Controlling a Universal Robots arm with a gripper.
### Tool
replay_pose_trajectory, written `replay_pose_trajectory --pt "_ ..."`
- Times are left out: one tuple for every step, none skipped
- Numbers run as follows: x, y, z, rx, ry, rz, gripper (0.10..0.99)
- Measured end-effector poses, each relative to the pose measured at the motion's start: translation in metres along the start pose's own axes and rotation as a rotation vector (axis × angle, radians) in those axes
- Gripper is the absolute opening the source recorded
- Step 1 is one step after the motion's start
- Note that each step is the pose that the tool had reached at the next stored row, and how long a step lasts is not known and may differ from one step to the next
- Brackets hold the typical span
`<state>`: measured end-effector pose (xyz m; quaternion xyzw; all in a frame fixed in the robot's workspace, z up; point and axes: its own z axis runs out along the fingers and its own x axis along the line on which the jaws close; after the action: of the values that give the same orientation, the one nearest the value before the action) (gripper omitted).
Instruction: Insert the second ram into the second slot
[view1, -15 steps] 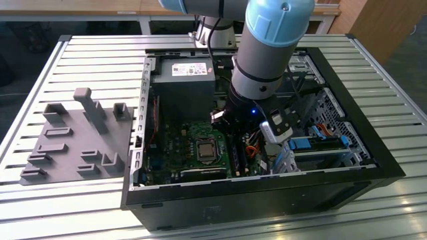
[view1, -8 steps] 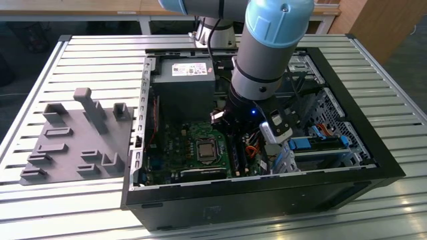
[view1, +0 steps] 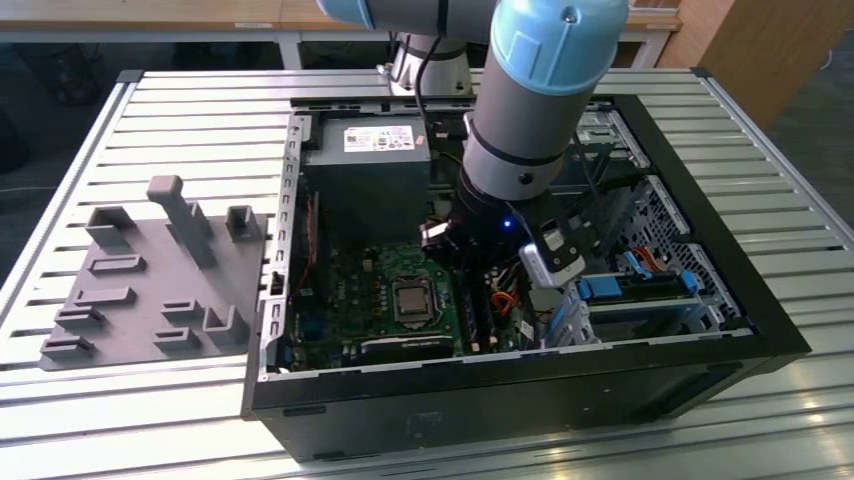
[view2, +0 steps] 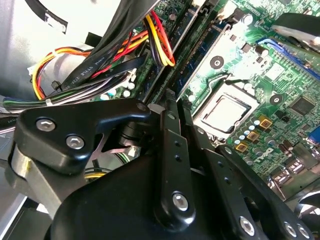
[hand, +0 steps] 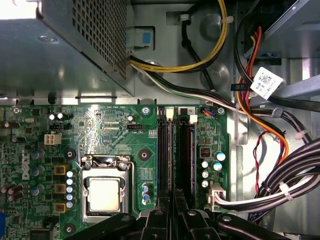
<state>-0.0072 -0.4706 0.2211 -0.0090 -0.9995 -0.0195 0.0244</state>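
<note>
My gripper (view1: 470, 278) reaches down into the open computer case (view1: 534, 375), over the green motherboard (view1: 350, 290). In the first wrist view its black fingers (hand: 161, 217) stand close together at the near end of two long black slots (hand: 165, 150), (hand: 186, 150), each with a white latch at its far end. In the second wrist view the gripper (view2: 167, 100) is slightly open, its tips right at the slots (view2: 200, 50). The second ram is hidden; no board shows between the fingers. A dark bluish strip lies in one slot, and I cannot tell what it is.
The CPU socket (hand: 104, 194) sits beside the slots. The power supply (hand: 60, 45) stands at the far end of the board. Cable bundles (hand: 272, 125) run along the other side, by the drive bay with blue clips (view1: 607, 288). A grey fixture plate (view1: 147, 290) lies at the exterior view's left.
</note>
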Motion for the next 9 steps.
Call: replay_pose_trajectory --pt "0.0001 0.0001 -0.0018 0.0 0.0 0.0 0.188" --pt "0.0002 0.0002 -0.0042 0.0 -0.0001 0.0 0.188" --pt "0.0003 0.0003 -0.0065 0.0 0.0 0.0 0.188" --pt "0.0005 0.0003 -0.0089 0.0 0.0 0.0 0.188" --pt "0.0005 0.0004 -0.0109 0.0 0.0 0.0 0.188" --pt "0.0006 0.0005 -0.0127 0.0 0.0 0.0 0.188" --pt "0.0007 0.0005 -0.0136 0.0 0.0 0.0 0.188" --pt "0.0007 0.0006 -0.0136 0.0 -0.0001 0.0 0.188" --pt "0.0007 0.0006 -0.0136 0.0 0.0 0.0 0.188"
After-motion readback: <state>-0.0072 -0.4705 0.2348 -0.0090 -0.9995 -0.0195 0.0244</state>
